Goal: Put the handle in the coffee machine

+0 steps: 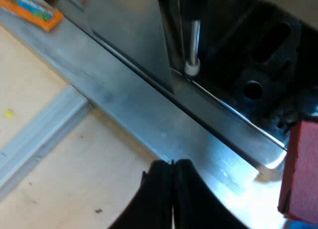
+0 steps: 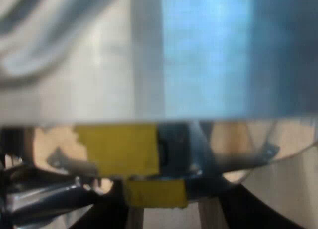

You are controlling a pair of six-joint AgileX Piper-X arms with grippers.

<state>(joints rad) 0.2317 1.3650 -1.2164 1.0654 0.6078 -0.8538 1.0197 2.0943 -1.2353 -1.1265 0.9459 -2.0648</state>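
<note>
My left gripper point(image 1: 172, 164) is shut with nothing between its fingers. It hovers over the wooden table just short of the espresso machine's point(image 1: 149, 110) metal base edge. The machine's steam wand point(image 1: 193, 60) with its white tip hangs above the dark drip tray. A red block, seemingly the red end of the handle point(image 1: 300, 174), shows close by at the machine's front. My right gripper point(image 2: 156, 209) sits hard against shiny metal. Its dark fingers point(image 2: 258, 211) flank a yellow-taped piece point(image 2: 155, 193) of the metal holder, whose chrome rim point(image 2: 233, 159) mirrors the tape.
An orange packet point(image 1: 37, 13) lies on the metal base edge beside the machine's side wall. A grey rail point(image 1: 39, 134) runs across the wooden tabletop point(image 1: 74, 189). Something blue point(image 1: 300, 225) peeks out under the red block.
</note>
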